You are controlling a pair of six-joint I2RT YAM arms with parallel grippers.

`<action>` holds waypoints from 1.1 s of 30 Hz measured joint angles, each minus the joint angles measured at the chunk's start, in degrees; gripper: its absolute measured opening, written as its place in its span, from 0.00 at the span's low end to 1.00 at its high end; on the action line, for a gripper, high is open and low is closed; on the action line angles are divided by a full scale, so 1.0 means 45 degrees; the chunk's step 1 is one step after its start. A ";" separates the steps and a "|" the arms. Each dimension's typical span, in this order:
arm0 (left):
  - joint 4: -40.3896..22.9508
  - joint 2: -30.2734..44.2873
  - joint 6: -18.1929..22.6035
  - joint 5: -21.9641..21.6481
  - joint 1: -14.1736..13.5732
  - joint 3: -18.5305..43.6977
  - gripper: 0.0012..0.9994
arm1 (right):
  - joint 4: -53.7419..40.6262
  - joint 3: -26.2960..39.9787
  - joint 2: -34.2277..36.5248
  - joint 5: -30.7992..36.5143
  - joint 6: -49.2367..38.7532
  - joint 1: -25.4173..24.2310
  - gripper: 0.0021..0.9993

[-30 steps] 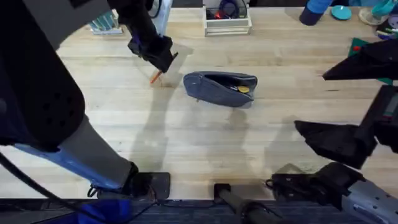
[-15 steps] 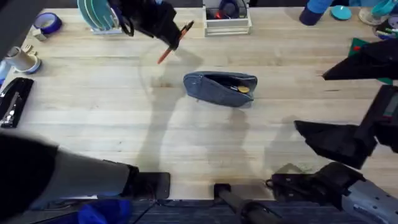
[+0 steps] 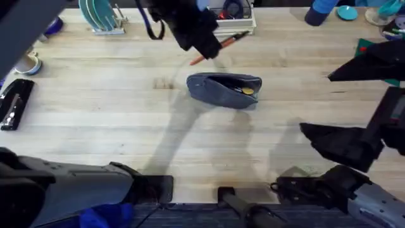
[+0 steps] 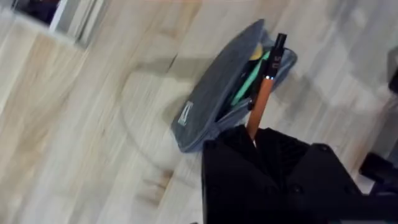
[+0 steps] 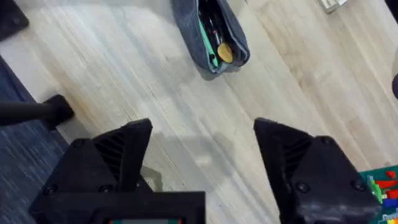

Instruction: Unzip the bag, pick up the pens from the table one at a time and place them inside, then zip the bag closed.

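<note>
Above the open bag [image 3: 224,90], left end effector [image 3: 204,43] clamps a pen [image 3: 218,47]; right end effector [image 5: 202,152] gapes apart.

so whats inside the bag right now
The bag lies unzipped on the table. Through the opening show a green stick-like item, a round yellow piece and darker items. Anything deeper is hidden by the fabric.

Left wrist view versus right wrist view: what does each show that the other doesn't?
Left wrist alone: the orange pen gripped in the left gripper, its dark tip over the open bag. Right wrist alone: the right gripper with jaws spread and empty above bare table. Both: the unzipped blue-grey bag, something green inside it, and the wood table.
</note>
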 joint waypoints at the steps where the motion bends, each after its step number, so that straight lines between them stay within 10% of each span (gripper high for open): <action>1: 0.0001 -0.0005 0.0381 0.0101 -0.0196 0.0000 0.04 | 0.0000 0.0000 0.0000 0.0000 0.0000 0.0000 1.00; 11: -0.0008 0.0153 0.3614 0.1018 -0.1388 0.0000 0.04 | 0.0000 0.0000 0.0000 0.0000 0.0000 0.0000 1.00; 33: 0.1070 0.3232 0.5505 0.2313 -0.1901 -0.0002 0.04 | 0.0000 0.0000 0.0000 0.0005 -0.0053 0.0000 1.00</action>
